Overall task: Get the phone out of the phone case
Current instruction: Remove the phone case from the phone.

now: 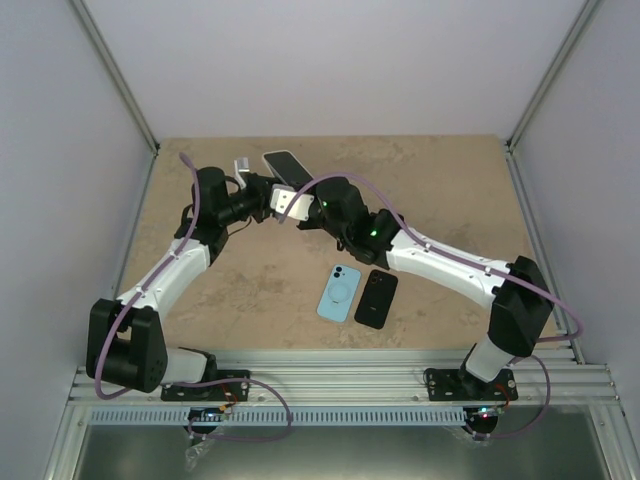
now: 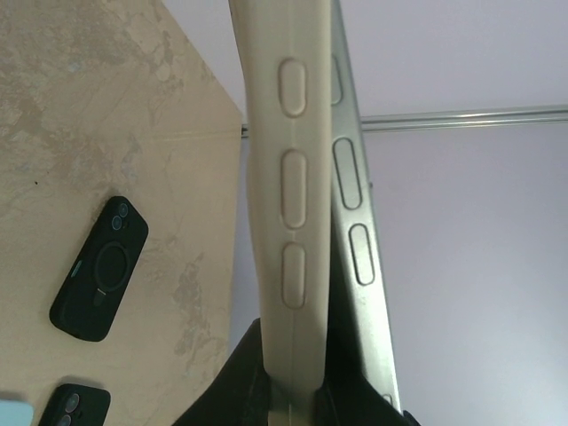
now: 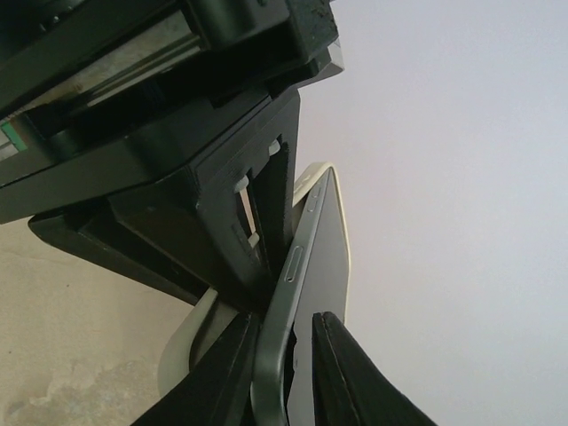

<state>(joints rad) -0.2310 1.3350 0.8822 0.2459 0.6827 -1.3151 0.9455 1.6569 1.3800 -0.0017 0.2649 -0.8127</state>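
Observation:
In the top view the beige phone case (image 1: 291, 203) is held in the air over the far middle of the table, and the phone (image 1: 284, 163) angles up and away from it. My left gripper (image 1: 262, 196) is shut on the phone case. The left wrist view shows the case's edge (image 2: 289, 222) clamped between the jaws (image 2: 293, 359), while the phone's grey metal edge (image 2: 353, 222) stands peeled away beside it. My right gripper (image 3: 286, 333) straddles the phone's grey edge (image 3: 288, 293). One finger touches it and a narrow gap shows at the other.
A light blue cased phone (image 1: 339, 293) and a black cased phone (image 1: 377, 298) lie side by side on the tan tabletop (image 1: 240, 300) below the grippers. The black one (image 2: 99, 269) also shows in the left wrist view. Grey walls enclose the table on three sides.

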